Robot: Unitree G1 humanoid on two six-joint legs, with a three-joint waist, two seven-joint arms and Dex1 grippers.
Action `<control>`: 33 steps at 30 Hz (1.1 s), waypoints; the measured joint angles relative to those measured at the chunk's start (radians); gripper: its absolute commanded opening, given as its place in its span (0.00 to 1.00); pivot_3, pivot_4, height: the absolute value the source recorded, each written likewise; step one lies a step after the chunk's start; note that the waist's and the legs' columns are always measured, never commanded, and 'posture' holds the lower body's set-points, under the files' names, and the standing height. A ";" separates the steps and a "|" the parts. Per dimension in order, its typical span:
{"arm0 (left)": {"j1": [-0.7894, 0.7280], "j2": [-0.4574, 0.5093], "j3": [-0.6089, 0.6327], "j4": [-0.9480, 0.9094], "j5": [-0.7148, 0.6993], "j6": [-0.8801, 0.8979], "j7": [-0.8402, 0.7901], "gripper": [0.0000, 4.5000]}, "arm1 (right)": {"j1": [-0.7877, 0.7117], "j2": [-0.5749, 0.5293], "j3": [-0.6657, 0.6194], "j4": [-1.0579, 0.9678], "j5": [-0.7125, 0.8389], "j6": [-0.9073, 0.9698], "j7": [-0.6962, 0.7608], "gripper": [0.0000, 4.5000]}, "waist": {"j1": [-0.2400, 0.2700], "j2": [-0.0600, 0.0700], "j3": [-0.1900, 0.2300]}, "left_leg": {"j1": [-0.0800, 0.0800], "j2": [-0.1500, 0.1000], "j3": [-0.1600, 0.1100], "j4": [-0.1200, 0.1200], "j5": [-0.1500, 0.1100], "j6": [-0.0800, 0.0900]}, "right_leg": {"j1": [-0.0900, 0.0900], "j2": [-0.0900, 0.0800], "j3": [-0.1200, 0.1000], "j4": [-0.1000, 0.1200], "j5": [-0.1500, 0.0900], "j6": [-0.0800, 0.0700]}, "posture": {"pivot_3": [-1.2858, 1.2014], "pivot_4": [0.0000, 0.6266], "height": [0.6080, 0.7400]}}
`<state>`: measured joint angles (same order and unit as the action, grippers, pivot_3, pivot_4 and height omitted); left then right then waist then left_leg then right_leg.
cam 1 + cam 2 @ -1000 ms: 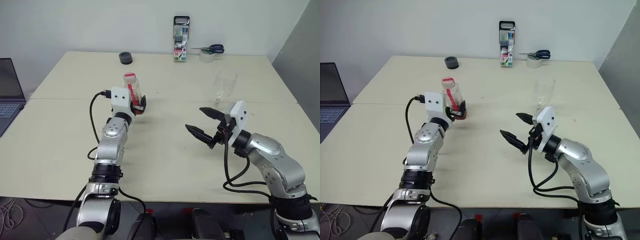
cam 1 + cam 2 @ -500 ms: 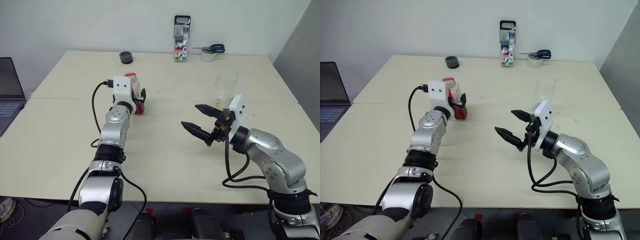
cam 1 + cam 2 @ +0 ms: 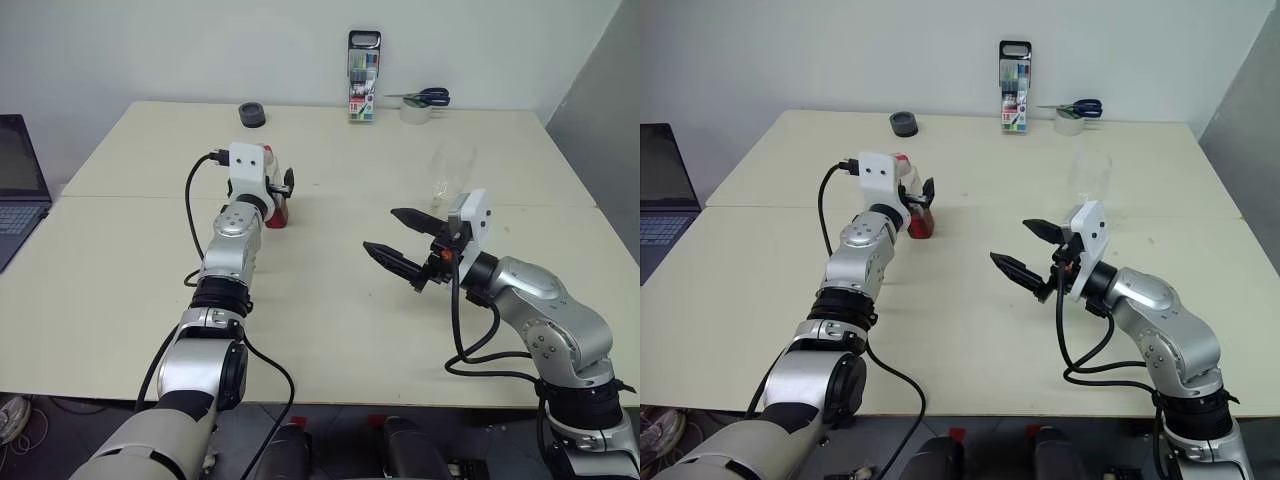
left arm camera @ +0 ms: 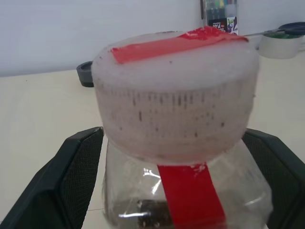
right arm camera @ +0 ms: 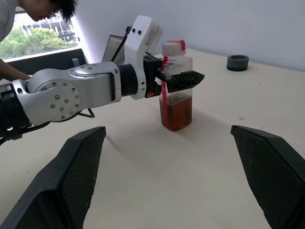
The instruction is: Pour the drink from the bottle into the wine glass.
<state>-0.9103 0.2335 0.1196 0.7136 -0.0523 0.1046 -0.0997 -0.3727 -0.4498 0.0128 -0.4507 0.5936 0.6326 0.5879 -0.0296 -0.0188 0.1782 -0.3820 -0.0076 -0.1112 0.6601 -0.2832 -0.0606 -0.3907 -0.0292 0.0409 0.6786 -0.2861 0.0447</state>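
Bottle point(image 5: 176, 86) upright between spread left jaws; right jaws wide, empty.

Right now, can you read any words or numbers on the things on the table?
Only an 18 can be read.
Marker case: a label with an 18 near its bottom, other print too small to read.
Bottle: a plain red strip and a red band across the cap, no words showing.
Laptop: keys too small to read.
Tape roll and scissors: no writing showing.
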 measured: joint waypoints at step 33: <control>0.137 -0.043 -0.112 -0.235 -0.160 0.025 -0.493 0.40 | 0.010 -0.062 -0.042 -0.126 0.028 0.043 -0.034 1.00 | 0.003 0.000 0.000 | -0.002 -0.001 0.000 0.000 0.001 -0.002 | 0.000 -0.001 0.000 -0.001 0.000 0.000 | 0.52 0.24 1.00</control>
<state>-0.7734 0.1908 0.0073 0.4786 -0.2127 0.1295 -0.5922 -0.3624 -0.5113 -0.0294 -0.5764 0.6219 0.6753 0.5540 -0.0269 -0.0192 0.1786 -0.3841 -0.0085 -0.1115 0.6605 -0.2822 -0.0624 -0.3910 -0.0301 0.0411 0.6780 -0.2860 0.0447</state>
